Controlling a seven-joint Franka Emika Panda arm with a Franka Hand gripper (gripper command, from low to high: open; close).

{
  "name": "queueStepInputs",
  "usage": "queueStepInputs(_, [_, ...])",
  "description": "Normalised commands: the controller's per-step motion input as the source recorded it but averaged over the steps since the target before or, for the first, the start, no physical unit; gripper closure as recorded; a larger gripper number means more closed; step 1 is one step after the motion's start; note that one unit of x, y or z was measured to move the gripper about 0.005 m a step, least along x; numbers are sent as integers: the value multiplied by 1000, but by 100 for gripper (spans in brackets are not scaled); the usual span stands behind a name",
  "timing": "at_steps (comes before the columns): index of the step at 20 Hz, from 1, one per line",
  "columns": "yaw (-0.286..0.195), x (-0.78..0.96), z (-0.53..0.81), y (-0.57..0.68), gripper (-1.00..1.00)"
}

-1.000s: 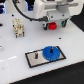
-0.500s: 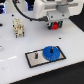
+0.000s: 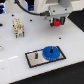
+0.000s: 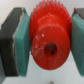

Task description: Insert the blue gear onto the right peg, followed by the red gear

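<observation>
- The gripper (image 4: 46,37) is closed partway, its two teal pads (image 4: 21,42) pressed against opposite sides of the red gear (image 4: 49,35), which fills the gap between them.
- In the wrist view the red gear's teeth and centre hole face the camera; the gear sits squarely between the pads.
- In the exterior view the gripper (image 3: 56,21) hangs above the white table (image 3: 15,52) with the red gear (image 3: 57,22) showing at its tip, clear of the surface.
- The blue gear (image 3: 51,52) lies flat on the grey black-rimmed plate (image 3: 34,61), at the plate's end toward the exterior view's right; the right peg passes through its centre hole, and the peg's dark top can be made out.
- The twin pin (image 3: 36,53) stands bare at the plate's other end, beside the blue gear.
- The held gear is higher than the plate and well apart from it.
- A small beige-and-dark fixture (image 3: 18,27) stands on the table toward the exterior view's left, well apart from both plate and gripper.
</observation>
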Motion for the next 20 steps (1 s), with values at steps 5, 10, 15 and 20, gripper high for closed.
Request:
queueStepInputs(5, [0,650,560,-273,100])
queueStepInputs(10, [0,719,516,-334,100])
queueStepInputs(15, [0,757,490,-308,100])
queueStepInputs(20, [0,827,390,-141,100])
